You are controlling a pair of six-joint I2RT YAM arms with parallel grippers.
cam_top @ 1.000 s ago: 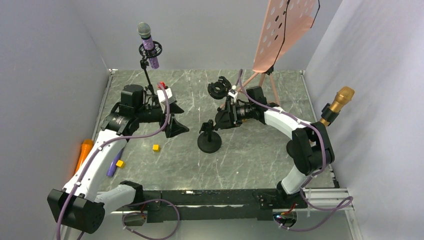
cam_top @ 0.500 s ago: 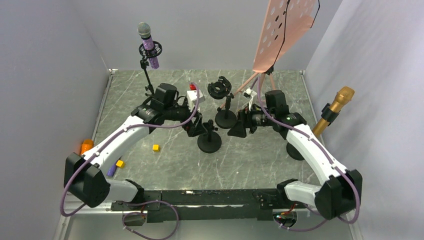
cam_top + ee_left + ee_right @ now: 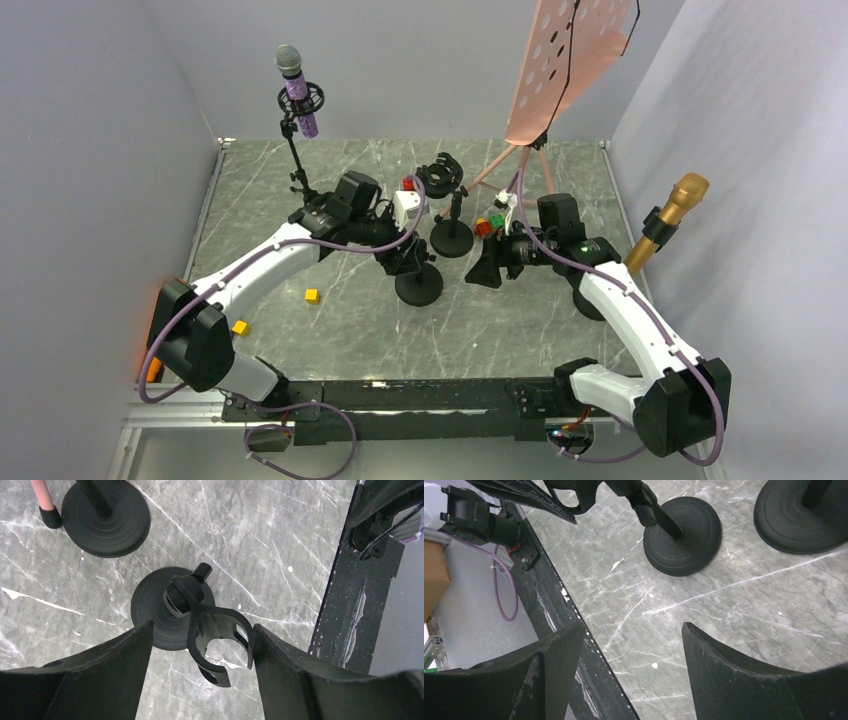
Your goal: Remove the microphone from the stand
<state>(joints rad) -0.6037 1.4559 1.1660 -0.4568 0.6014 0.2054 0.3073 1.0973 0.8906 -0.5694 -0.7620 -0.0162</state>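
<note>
A purple microphone (image 3: 297, 95) sits in a clip on a tall stand (image 3: 296, 165) at the back left. A gold microphone (image 3: 672, 210) stands in a holder by the right wall. Both grippers are far from them. My left gripper (image 3: 405, 258) is open around the empty black clip (image 3: 217, 637) of a short stand (image 3: 418, 285) in the middle. The clip's edge lies against one finger and the other finger is apart from it. My right gripper (image 3: 487, 268) hangs open just right of that stand, with only table between its fingers (image 3: 734, 675).
A second empty stand (image 3: 451, 238) with a round mount is behind the short one. The pink music stand (image 3: 565, 60) rises at the back right, with one foot (image 3: 42, 500) near that stand's base (image 3: 107, 517). Yellow cubes (image 3: 312, 295) lie at the left. The frame rail (image 3: 554, 610) runs along the near edge.
My left gripper swung right from beside the short stand and now straddles its clip. My right gripper drew back from that stand to the right and nearer, staying open.
</note>
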